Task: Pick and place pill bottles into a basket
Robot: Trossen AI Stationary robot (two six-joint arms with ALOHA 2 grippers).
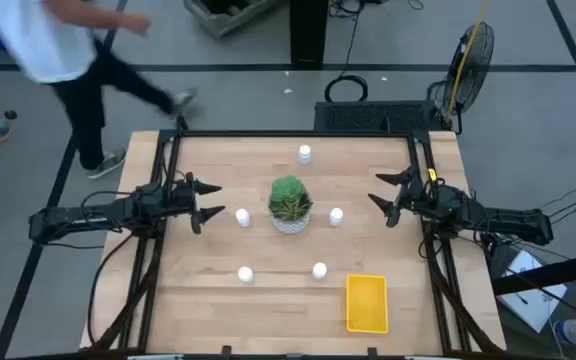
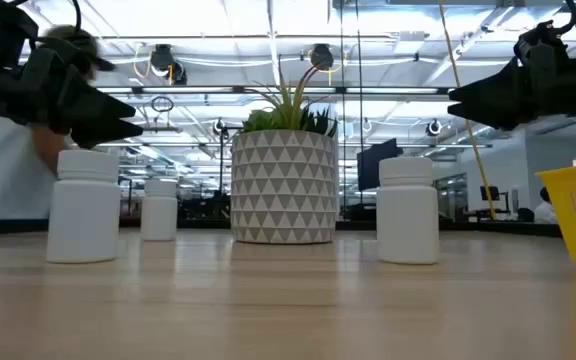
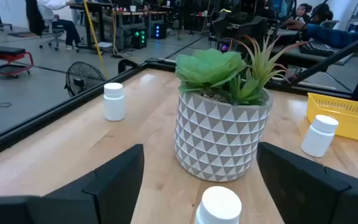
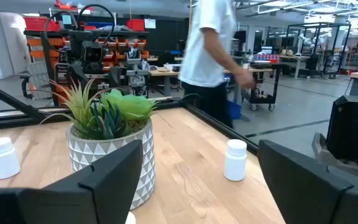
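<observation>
Currently 5 bottles stand upright on the table [image 1: 208,300], none in the basket [image 1: 366,303]. Bottle 1 [image 1: 305,153] sits near the far edge, behind the plant [image 1: 290,204]. Bottle 2 [image 1: 242,216] stands just left of the plant, bottle 3 [image 1: 336,215] just right of it. Bottle 4 [image 1: 245,273] and bottle 5 [image 1: 319,270] stand nearer the front edge, well apart from each other, with bottle 5 near the basket's far left corner. Basket is yellow, lying flat at the front right of the table, apart from every bottle. Plant sits mid-table in a white pot with a triangle pattern. Left gripper [image 1: 206,201] hovers at the left edge above the table, fingers spread wide, holding nothing, pointed toward bottle 2. Right gripper [image 1: 385,194] hovers at the right edge, fingers likewise wide apart and holding nothing, pointed toward bottle 3. Low view shows both grippers raised clear of the bottle caps. Person [image 1: 63,50] in a white top and dark trousers is on the floor beyond the far left corner of the table. Fan [image 1: 473,52] stands on the floor beyond the far right corner.
</observation>
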